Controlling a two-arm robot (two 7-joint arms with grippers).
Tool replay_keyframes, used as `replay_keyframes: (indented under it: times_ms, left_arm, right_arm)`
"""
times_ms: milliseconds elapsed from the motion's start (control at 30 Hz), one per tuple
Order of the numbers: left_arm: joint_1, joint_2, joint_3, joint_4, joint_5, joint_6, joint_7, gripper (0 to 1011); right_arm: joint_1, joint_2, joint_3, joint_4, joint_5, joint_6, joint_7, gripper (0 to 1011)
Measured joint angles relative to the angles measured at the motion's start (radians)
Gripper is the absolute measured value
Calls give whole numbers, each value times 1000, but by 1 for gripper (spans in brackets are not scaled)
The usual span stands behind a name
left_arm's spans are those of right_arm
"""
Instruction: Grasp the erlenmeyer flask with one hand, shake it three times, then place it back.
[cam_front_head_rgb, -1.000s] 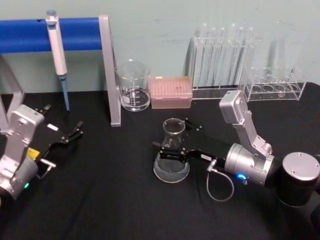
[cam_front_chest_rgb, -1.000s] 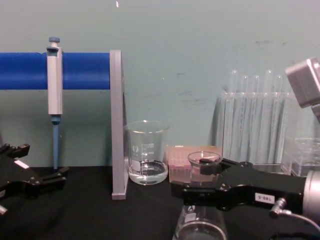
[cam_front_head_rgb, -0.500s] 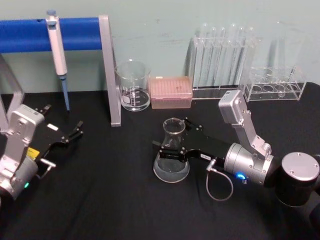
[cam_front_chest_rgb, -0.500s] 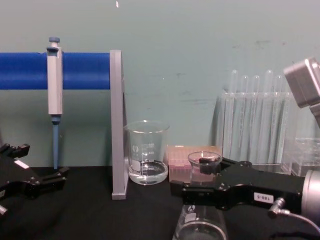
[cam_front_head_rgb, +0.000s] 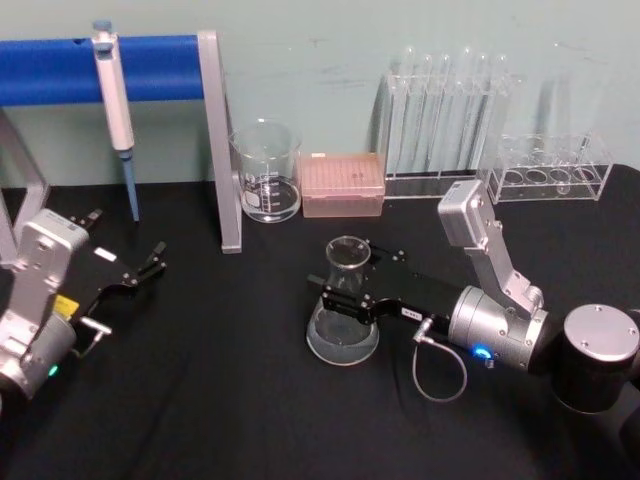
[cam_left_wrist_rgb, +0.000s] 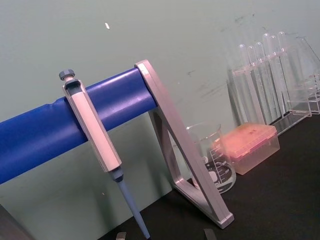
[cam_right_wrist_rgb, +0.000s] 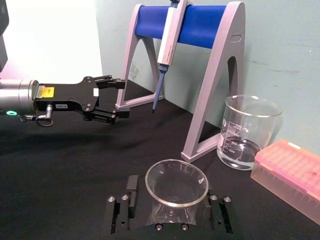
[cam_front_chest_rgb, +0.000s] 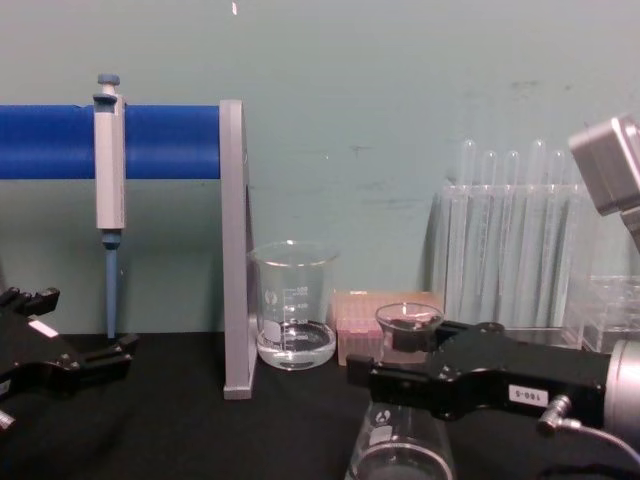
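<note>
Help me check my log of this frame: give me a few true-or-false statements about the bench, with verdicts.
1. The erlenmeyer flask stands upright on the black table. True.
2. The right gripper is at the flask's neck. True.
3. The beaker lies on its side. False: it stands upright beside the pink box.
4. The left gripper holds the pipette. False: it is open and apart from the pipette, which hangs on the blue stand.

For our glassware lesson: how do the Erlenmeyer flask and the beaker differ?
The flask tapers from a wide base to a narrow neck; the beaker is straight-sided. The flask stands mid-table, the right claw around its neck; the beaker stands free farther back. Both are clear glass.
</note>
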Motion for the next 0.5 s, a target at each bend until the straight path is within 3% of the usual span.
replay_keyframes:
  times_ms: [333,500]
  left_arm:
    - [0,0,0,0,0,0,0,1001]
    - [0,0,0,0,0,0,0,1001]
  right_arm:
    - [0,0,0,0,1,0,0,456]
    - [0,0,0,0,1,0,0,449]
